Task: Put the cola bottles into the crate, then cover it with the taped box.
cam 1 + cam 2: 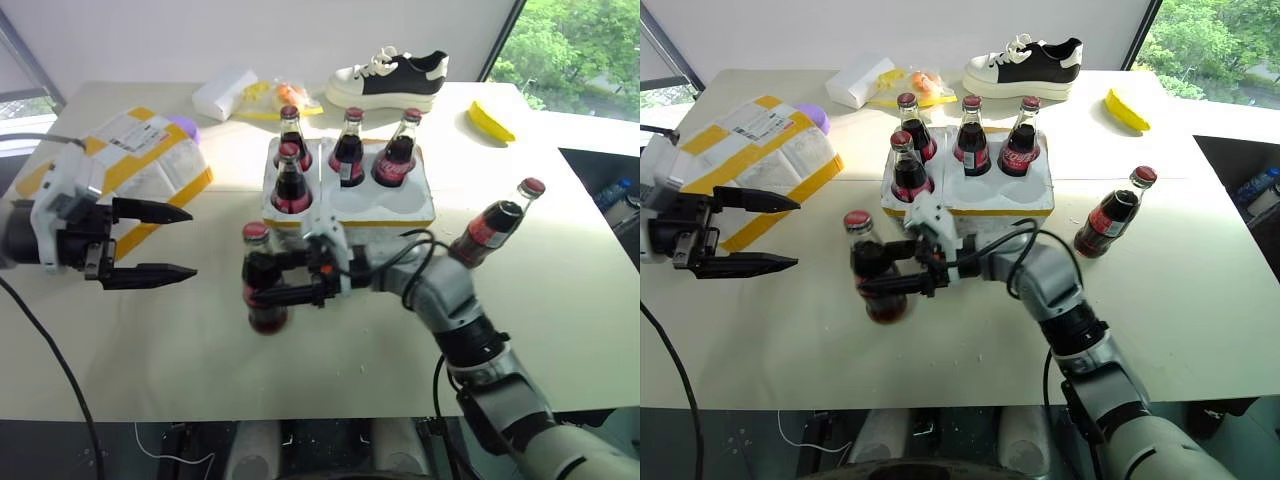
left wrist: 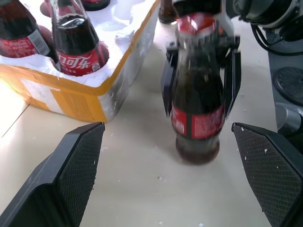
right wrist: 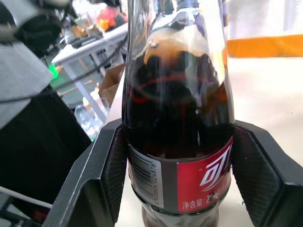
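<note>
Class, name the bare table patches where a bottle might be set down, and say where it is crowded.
Free: the table edge nearest the robot, and the stretch between the crate and the lone cola bottle. Crowded: the far edge, with the shoe, and between the taped box and the crate.

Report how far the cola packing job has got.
Done: four cola bottles stand in the crate. In hand: the right gripper is shut on a fifth bottle in front of the crate. Left: that bottle, the sixth bottle on the table, then the taped box as cover. The left gripper is open.
</note>
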{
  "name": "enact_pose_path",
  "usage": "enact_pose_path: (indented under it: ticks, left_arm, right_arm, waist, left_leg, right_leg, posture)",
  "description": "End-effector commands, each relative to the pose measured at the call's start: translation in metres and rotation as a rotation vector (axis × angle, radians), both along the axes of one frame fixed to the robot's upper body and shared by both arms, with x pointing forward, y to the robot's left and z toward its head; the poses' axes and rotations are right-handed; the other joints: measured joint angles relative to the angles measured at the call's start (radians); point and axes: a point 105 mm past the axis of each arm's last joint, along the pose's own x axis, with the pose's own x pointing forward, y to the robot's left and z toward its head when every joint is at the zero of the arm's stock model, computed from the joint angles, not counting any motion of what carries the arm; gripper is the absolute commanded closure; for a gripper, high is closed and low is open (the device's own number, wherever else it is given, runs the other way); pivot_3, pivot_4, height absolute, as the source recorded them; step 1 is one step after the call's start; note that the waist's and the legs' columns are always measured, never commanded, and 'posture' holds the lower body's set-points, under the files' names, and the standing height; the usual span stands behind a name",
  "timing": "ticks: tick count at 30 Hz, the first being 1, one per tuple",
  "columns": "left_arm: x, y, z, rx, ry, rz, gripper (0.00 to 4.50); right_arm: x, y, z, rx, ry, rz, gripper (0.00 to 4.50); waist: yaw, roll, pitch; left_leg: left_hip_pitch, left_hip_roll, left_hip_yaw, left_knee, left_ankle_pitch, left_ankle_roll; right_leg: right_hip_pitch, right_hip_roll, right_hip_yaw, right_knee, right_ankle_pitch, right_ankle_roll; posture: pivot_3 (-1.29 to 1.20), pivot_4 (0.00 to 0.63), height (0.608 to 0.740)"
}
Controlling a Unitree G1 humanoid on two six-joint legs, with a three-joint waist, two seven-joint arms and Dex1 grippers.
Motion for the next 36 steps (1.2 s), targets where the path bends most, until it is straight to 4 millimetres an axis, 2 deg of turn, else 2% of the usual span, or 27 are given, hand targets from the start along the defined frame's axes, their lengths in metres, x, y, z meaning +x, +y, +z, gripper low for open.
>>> enact_pose_path:
  ticks: [1,3,7,10,12,16,23,33,36]
  left_arm:
    - [0.003,-0.004,0.006,-0.001,-0.047,-0.021,0.0]
    - [0.005,-0.005,0.006,-0.003,-0.051,-0.028,0.0]
    - [0.009,-0.012,0.005,-0.023,-0.052,-0.054,0.0]
    - [0.011,-0.014,0.005,-0.029,-0.053,-0.06,0.0]
    - [0.012,-0.016,0.005,-0.038,-0.055,-0.071,0.0]
    - [0.013,-0.021,0.006,-0.052,-0.061,-0.085,0.0]
    - [0.014,-0.026,0.01,-0.061,-0.072,-0.097,0.0]
    - [0.015,-0.028,0.014,-0.066,-0.087,-0.097,0.0]
    - [0.016,-0.029,0.015,-0.068,-0.09,-0.1,0.0]
  right_arm:
    - [-0.007,-0.021,0.067,0.137,-0.153,-0.001,1.95]
    - [-0.003,-0.034,0.085,0.162,-0.172,-0.051,1.95]
    - [0.021,-0.075,0.124,0.163,-0.278,-0.255,1.95]
    - [0.03,-0.088,0.131,0.144,-0.31,-0.323,1.95]
    - [0.047,-0.101,0.133,0.122,-0.327,-0.421,1.95]
    - [0.068,-0.11,0.125,0.09,-0.329,-0.516,1.95]
    - [0.081,-0.101,0.112,0.095,-0.298,-0.535,1.95]
    - [0.094,-0.097,0.06,-0.015,-0.227,-0.563,1.95]
    - [0.094,-0.098,0.05,-0.033,-0.208,-0.571,0.51]
  waist:
    - [0.002,0.0,0.0]
    - [0.001,0.0,0.0]
    - [0.002,0.0,0.0]
    - [0.001,0.0,0.0]
    - [-0.001,0.0,0.0]
    - [-0.004,0.0,0.0]
    - [-0.005,0.0,0.0]
    - [-0.002,0.0,0.0]
    - [-0.003,0.001,0.001]
  left_leg:
    - [0.0,0.0,0.0,0.0,0.0,0.0]
    - [0.0,0.0,0.0,0.0,0.0,0.0]
    - [0.0,0.0,0.0,0.0,0.0,0.0]
    - [0.0,0.0,0.0,0.0,0.0,0.0]
    - [0.0,0.0,0.001,-0.001,0.0,0.0]
    - [0.0,0.0,0.001,-0.001,0.0,0.0]
    - [-0.001,0.0,0.001,-0.002,0.0,0.0]
    - [-0.001,0.0,0.001,-0.001,0.001,0.0]
    - [-0.001,0.0,0.001,-0.001,0.001,0.0]
  right_leg:
    - [0.0,0.0,0.0,0.0,0.0,0.0]
    - [0.0,0.0,0.0,0.0,0.0,0.0]
    - [0.0,0.0,0.0,0.0,0.0,0.0]
    - [0.0,0.0,0.0,0.0,0.0,0.0]
    - [0.0,0.0,0.0,0.0,0.0,0.0]
    - [-0.001,0.0,0.0,0.0,0.0,0.0]
    - [-0.002,0.0,0.0,0.003,0.0,0.0]
    - [-0.001,0.0,0.0,0.003,0.0,0.001]
    - [-0.002,0.0,0.0,0.003,0.0,0.001]
  posture:
    - [0.0,0.15,0.74]
    - [0.0,0.15,0.74]
    - [0.0,0.15,0.74]
    - [0.0,0.15,0.74]
    - [0.0,0.15,0.74]
    - [0.0,0.15,0.74]
    - [0.0,0.15,0.74]
    - [0.0,0.15,0.74]
    - [0.0,0.15,0.74]
